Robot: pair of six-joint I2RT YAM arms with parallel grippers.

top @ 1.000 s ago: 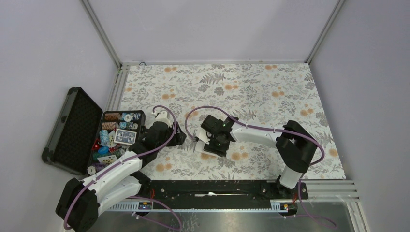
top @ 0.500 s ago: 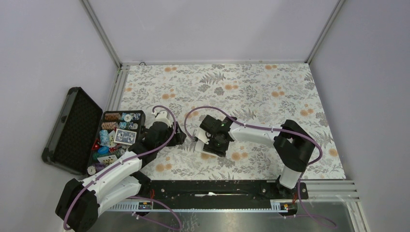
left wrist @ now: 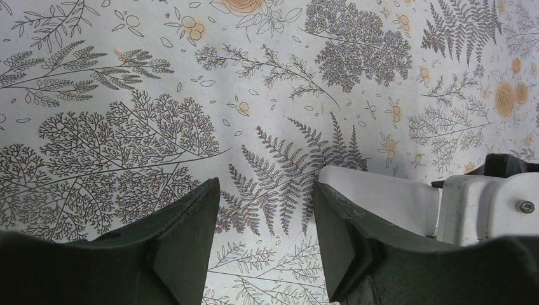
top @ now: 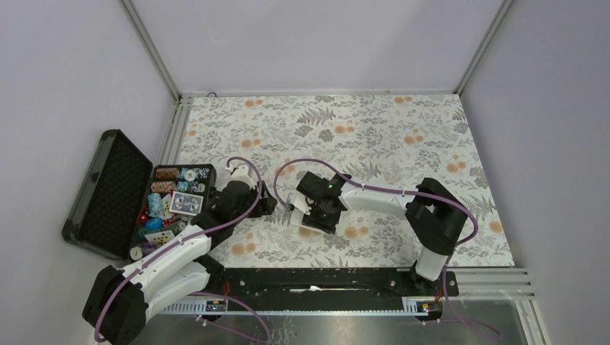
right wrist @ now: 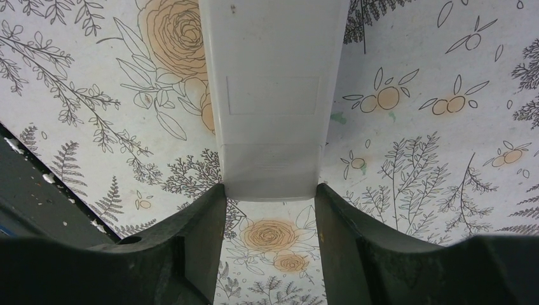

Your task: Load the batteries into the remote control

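- Wearing white shells and black joints on left arm (top: pixel 169 256) and right arm (top: pixel 379 197).
- Trailing purple cables (top: pixel 243 159) in loops.
- Ending in dark wedge-shaped fingers (left wrist: pixel 184 248).

Nothing here can be read from where I stand. The remote control (right wrist: pixel 273 95) shows a plain white back with only a faint rectangle outlined on it. The playing cards (top: pixel 185 203) in the black case (top: pixel 108 190) are too small to make out.
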